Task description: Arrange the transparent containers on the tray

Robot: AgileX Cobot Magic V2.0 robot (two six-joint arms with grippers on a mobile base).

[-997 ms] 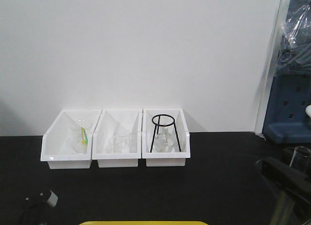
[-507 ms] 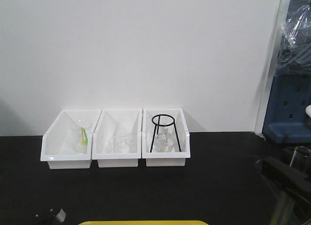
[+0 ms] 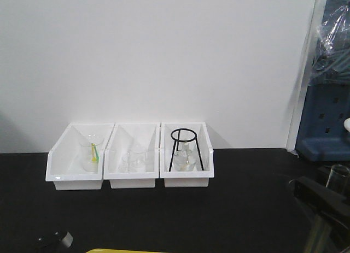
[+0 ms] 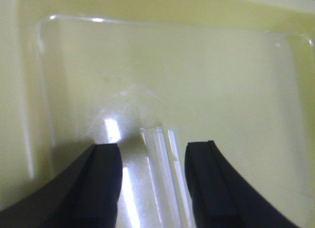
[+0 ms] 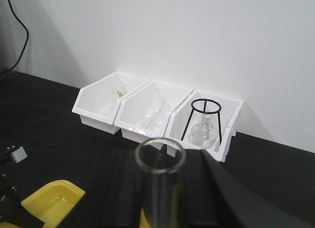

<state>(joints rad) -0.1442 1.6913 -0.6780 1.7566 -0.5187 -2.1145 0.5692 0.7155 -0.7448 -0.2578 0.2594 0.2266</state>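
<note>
A: Where do we find the lying tube (image 4: 165,179)?
B: On the yellow tray (image 4: 197,65), between the parted, released fingers of our left tool (image 4: 153,154).
A: And our right tool (image 5: 161,203)?
B: Clenched on the upright tube (image 5: 160,161), near-right above the worktop (image 3: 246,209).

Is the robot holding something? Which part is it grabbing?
Yes. The right gripper holds a test tube upright, gripped lower down its body, open rim sticking up. The left gripper is open; another tube lies loose between its jaws.
</note>
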